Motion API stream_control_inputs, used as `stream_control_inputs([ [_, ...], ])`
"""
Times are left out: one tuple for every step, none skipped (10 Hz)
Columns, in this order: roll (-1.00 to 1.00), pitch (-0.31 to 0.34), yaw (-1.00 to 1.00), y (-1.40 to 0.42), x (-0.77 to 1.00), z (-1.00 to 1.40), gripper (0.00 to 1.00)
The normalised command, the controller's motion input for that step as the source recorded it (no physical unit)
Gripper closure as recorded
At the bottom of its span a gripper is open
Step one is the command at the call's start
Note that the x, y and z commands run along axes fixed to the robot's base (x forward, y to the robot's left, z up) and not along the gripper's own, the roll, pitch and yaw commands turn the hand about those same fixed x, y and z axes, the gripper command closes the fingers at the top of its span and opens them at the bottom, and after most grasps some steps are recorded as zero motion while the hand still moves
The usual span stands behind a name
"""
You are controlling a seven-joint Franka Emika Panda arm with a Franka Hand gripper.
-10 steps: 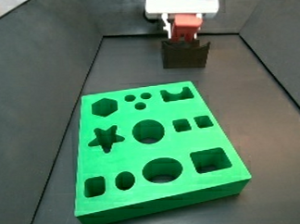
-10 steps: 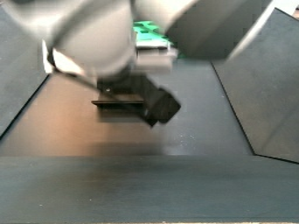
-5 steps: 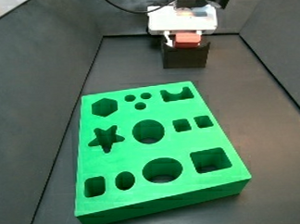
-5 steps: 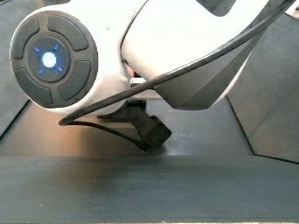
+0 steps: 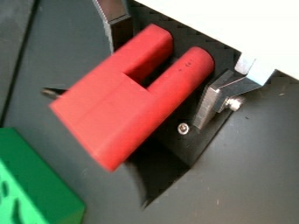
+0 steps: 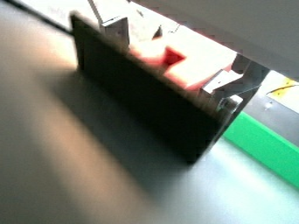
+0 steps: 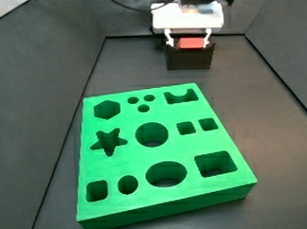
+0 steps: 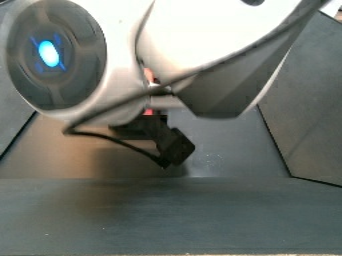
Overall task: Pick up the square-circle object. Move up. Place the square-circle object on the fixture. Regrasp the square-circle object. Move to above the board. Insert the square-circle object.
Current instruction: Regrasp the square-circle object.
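Observation:
The red square-circle object (image 5: 122, 101) lies across the top of the dark fixture (image 6: 140, 96) at the far end of the floor, and shows as a thin red strip (image 7: 189, 41) in a side view. My gripper (image 7: 189, 37) hangs right over it. In both wrist views the silver fingers (image 5: 219, 98) stand on either side of the object with a small dark gap, so the gripper (image 5: 166, 57) is open. The green board (image 7: 158, 149) lies flat nearer the front. In a side view the arm hides all but part of the fixture (image 8: 163, 143).
Dark sloping walls (image 7: 281, 79) enclose the floor on both sides. A corner of the green board (image 5: 30, 188) sits close to the fixture, and its edge (image 6: 263, 149) shows behind it.
The gripper came down with the red object onto the fixture. Since half a second ago the fingers have spread apart and the object sits lower in the fixture.

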Motion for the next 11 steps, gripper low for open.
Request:
stream_control_inputs([
  [0.00,0.034,0.01,0.00,-0.02,1.00,0.00],
  [0.02,0.030,0.01,0.00,-0.03,1.00,0.00],
  [0.03,0.032,0.01,0.00,-0.03,1.00,0.00],
  [0.03,0.037,0.00,0.00,-0.04,0.95,0.00],
  [0.03,0.046,0.00,0.00,-0.03,0.70,0.00],
  [0.03,0.058,0.00,0.00,-0.02,0.46,0.00],
  [0.03,0.065,0.00,0.01,-0.02,0.27,0.00],
  [1.00,0.071,0.03,-0.89,-0.09,1.00,0.00],
  [1.00,0.071,0.03,-0.94,-0.08,1.00,0.00],
  [1.00,0.059,0.03,-0.95,-0.11,1.00,0.00],
  [1.00,0.053,0.03,-0.97,-0.13,1.00,0.00],
])
